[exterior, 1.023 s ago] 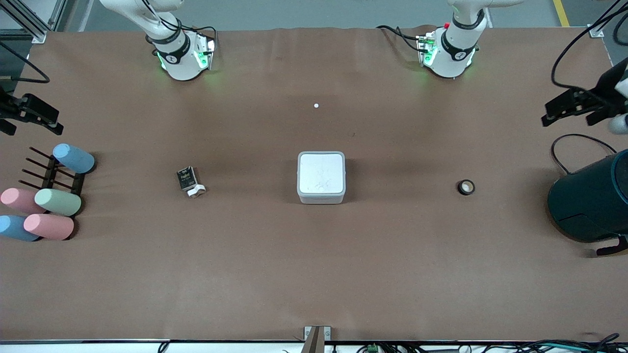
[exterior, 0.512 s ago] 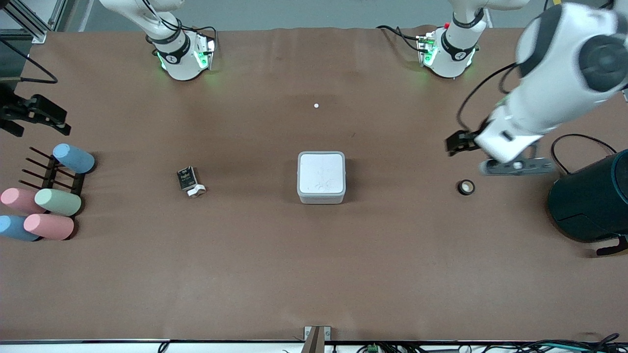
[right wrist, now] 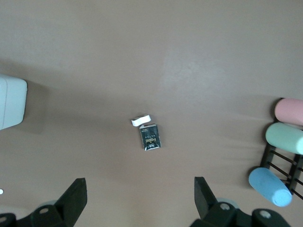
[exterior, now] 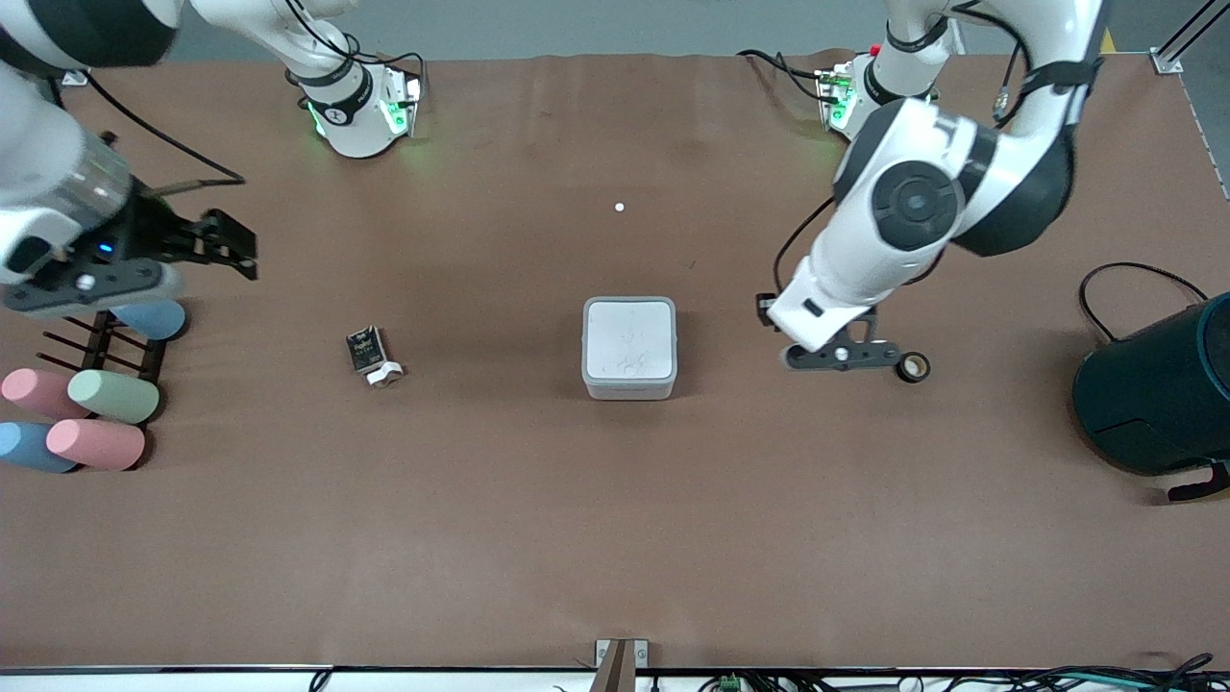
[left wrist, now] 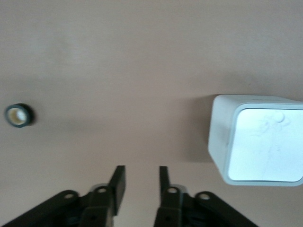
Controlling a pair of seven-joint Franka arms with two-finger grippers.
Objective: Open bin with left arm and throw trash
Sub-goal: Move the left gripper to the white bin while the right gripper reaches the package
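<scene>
your counter [exterior: 615, 538] is brown and wide. at the left arm's end sits a dark drum [exterior: 1158, 394]. your left arm [exterior: 922, 192] reaches in over the counter, between the bin and the ring. your right arm [exterior: 58, 163] hangs over the pastel cylinders [exterior: 82, 408] and their black rack [exterior: 106, 341]. the bin [exterior: 629, 348] sits mid-counter, lid down. your left end effector [left wrist: 142, 182] has its fingers drawn close with a narrow gap, nothing between them, bare counter below. your right end effector [right wrist: 139, 194] is spread wide and empty. the black packet [exterior: 365, 349] with its white scrap [exterior: 384, 373] lies toward the right arm's end. the little ring [exterior: 914, 366] lies just beside the left wrist.
</scene>
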